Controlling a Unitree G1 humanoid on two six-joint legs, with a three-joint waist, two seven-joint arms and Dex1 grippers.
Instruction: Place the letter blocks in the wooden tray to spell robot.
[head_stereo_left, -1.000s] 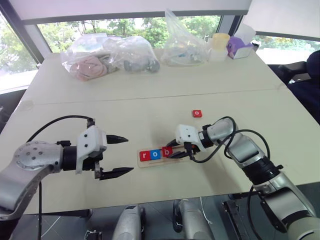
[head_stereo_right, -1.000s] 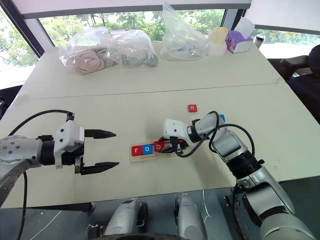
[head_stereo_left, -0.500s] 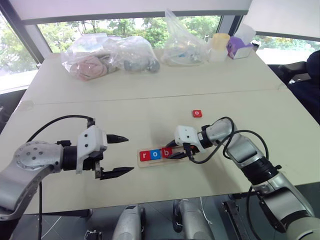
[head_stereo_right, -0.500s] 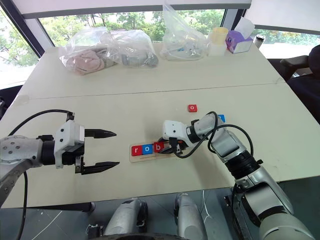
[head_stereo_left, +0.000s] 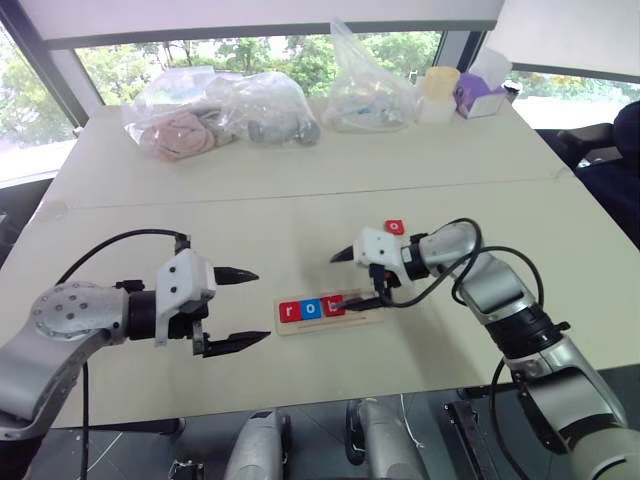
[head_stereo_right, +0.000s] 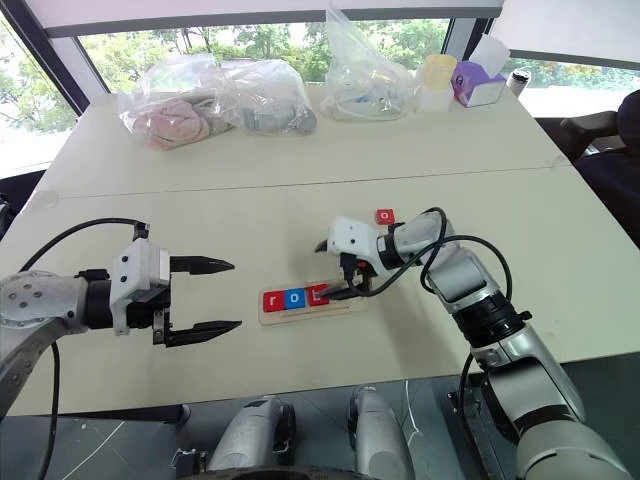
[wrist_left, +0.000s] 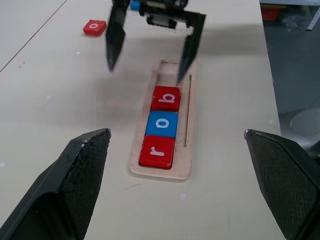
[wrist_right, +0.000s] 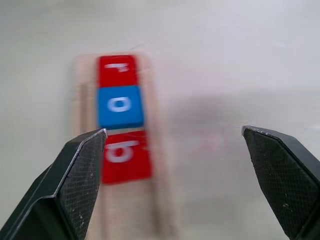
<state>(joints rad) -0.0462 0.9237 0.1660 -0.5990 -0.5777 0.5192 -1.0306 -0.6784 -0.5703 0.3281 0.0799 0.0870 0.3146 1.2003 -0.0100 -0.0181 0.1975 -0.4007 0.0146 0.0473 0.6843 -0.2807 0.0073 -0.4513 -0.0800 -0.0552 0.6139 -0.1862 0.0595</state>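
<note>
Left eye view: at lower left my left gripper (head_stereo_left: 240, 308) hangs spread wide, empty. At centre the wooden tray (head_stereo_left: 370, 318) holds r, o, b; my right gripper (head_stereo_left: 352, 277) gapes above it, holding nothing. Farther up, the red o block (head_stereo_left: 394, 227) looks light, stiff and thin; I'd pinch its opposite edges.

Both arms are silver-grey metal with black joint bands; each wrist carries a white housing ending in a black two-fingered gripper, left gripper (head_stereo_left: 240, 308), right gripper (head_stereo_left: 352, 276) (pads cross-hatched). Black cables loop along both forearms.
</note>
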